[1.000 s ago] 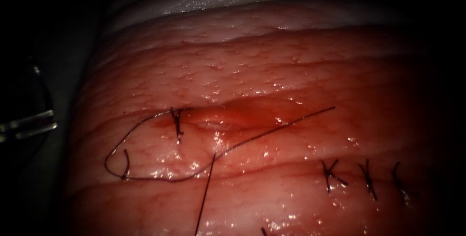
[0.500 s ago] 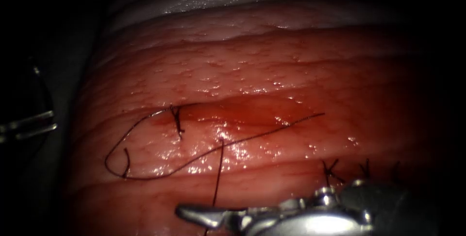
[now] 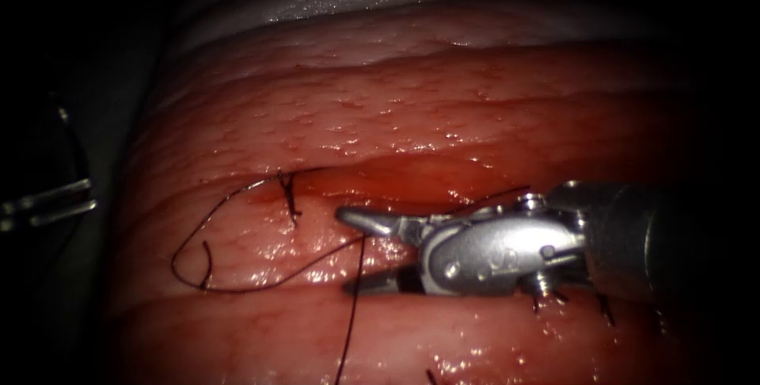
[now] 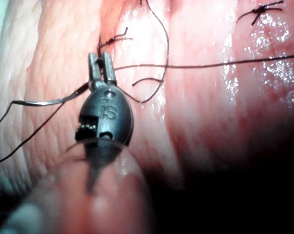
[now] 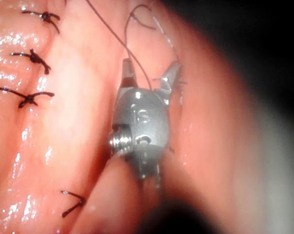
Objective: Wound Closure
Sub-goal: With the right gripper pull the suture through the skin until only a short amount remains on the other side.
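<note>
Thread (image 3: pixel 261 286) lay loose on the tissue (image 3: pixel 443 116) left of the right tool (image 3: pixel 358 249), whose jaws gaped wide around one limp strand. It probably slips; grip it firmly.

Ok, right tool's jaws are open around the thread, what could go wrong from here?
The right tool, jaws open and holding nothing, straddles the thread; closing there might nick or cut it. Pulling that strand could strain the knot at the cut's left end. The slack loop beside it may snag.
</note>
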`<state>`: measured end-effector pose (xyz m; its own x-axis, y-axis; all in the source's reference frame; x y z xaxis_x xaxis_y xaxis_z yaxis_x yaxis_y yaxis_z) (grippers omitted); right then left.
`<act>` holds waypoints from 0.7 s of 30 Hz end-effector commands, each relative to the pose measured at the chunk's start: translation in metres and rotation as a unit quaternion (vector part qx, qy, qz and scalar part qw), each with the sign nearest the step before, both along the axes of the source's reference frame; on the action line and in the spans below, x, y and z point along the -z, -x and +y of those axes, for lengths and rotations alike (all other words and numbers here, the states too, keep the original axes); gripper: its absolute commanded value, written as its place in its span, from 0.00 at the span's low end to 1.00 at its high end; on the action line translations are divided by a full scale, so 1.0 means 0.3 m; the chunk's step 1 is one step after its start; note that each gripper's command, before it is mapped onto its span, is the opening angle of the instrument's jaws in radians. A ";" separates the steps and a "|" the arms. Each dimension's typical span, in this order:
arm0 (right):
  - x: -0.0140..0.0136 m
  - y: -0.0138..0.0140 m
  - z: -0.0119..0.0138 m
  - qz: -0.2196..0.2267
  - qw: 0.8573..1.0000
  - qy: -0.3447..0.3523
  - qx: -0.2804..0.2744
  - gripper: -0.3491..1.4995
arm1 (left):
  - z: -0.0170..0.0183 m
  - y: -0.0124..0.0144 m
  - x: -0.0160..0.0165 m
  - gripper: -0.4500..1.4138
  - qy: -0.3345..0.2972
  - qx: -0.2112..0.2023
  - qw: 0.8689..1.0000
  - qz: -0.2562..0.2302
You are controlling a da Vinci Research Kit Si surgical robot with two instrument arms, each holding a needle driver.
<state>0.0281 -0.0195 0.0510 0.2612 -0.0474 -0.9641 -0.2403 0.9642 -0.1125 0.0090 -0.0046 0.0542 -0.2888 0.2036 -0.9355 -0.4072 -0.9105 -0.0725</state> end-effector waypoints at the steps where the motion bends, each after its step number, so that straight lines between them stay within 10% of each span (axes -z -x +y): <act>1: -0.0064 -0.0011 0.0024 -0.004 1.000 -0.006 -0.004 0.96 | 0.000 0.0017 -0.002 0.00 0.000 0.000 1.000 0.000; 4: -0.0117 -0.0004 0.0037 -0.007 1.000 -0.015 -0.010 0.93 | 0.000 0.0017 -0.002 0.00 0.000 0.000 1.000 0.000; 6: -0.0142 0.0001 0.0021 -0.008 0.999 -0.032 -0.017 0.56 | 0.000 0.0017 -0.002 0.00 0.000 0.000 1.000 0.000; 8: -0.0142 0.0000 0.0002 -0.022 0.997 -0.077 -0.022 0.00 | 0.000 0.0017 -0.002 0.00 0.000 0.000 1.000 0.000; 21: 0.0113 -0.0002 -0.0219 -0.052 0.990 -0.129 0.026 0.00 | 0.000 0.0019 -0.003 0.00 0.000 -0.002 1.000 0.000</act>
<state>0.0273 -0.0255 0.0474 0.3677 0.1790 -0.9125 -0.1905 0.9750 0.1145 0.0089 -0.0045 0.0544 -0.2898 0.2029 -0.9353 -0.4053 -0.9114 -0.0721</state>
